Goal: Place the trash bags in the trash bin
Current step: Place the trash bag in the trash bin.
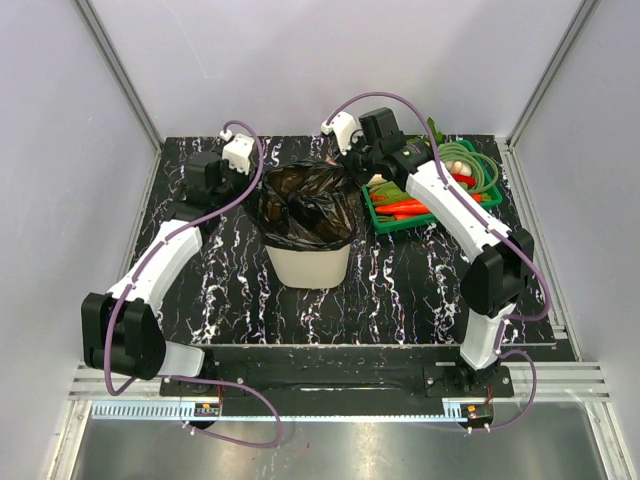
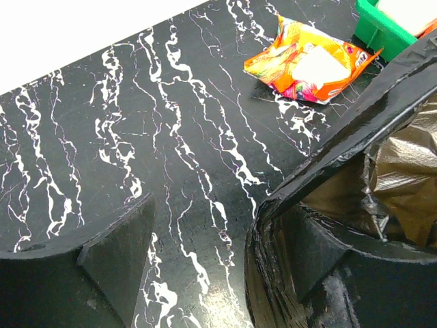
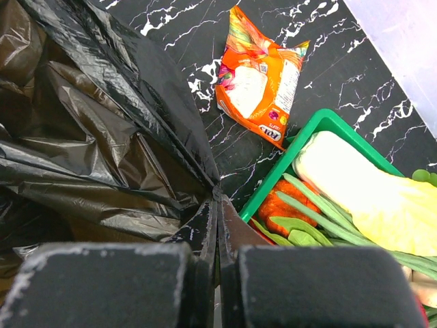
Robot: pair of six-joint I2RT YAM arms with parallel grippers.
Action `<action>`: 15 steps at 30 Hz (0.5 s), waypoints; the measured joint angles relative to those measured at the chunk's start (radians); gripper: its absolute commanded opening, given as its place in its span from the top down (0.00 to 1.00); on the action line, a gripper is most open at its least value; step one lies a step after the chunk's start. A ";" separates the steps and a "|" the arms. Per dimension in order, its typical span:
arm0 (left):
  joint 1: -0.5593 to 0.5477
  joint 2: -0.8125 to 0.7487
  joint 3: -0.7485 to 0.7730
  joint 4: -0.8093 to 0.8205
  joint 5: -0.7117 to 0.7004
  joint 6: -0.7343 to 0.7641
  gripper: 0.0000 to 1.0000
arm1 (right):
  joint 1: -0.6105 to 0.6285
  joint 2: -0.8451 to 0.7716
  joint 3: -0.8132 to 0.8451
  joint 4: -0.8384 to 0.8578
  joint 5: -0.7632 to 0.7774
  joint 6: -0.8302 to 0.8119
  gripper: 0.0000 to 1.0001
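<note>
Your right tool point(image 3: 218, 229) is clenched on the trash bag point(image 1: 305, 205) hem at the far-right rim of the trash bin point(image 1: 308, 268). The film pleats into the pinch, so I'd say it's there to hold that edge up and keep the mouth spread. Left tool point(image 2: 218, 222), at the bin's far-left rim, is spread wide and gripping nothing, with bag film taut past one finger point(image 2: 311, 249), probably hooking the hem outward. The bag is draped in and over the bin mouth.

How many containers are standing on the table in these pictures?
2. The cream bin stands in the middle, with a black bag over its rim. The green tray of vegetables sits to its right, farther back. Nothing suggests another is hidden.
</note>
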 measured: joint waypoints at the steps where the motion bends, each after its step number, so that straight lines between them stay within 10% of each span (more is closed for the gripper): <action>1: 0.000 0.000 -0.002 0.000 0.000 0.003 0.23 | 0.000 0.003 0.000 0.000 0.000 0.000 1.00; 15: 0.000 -0.091 -0.072 -0.025 0.011 0.063 0.22 | -0.003 0.024 0.000 -0.002 0.002 0.011 1.00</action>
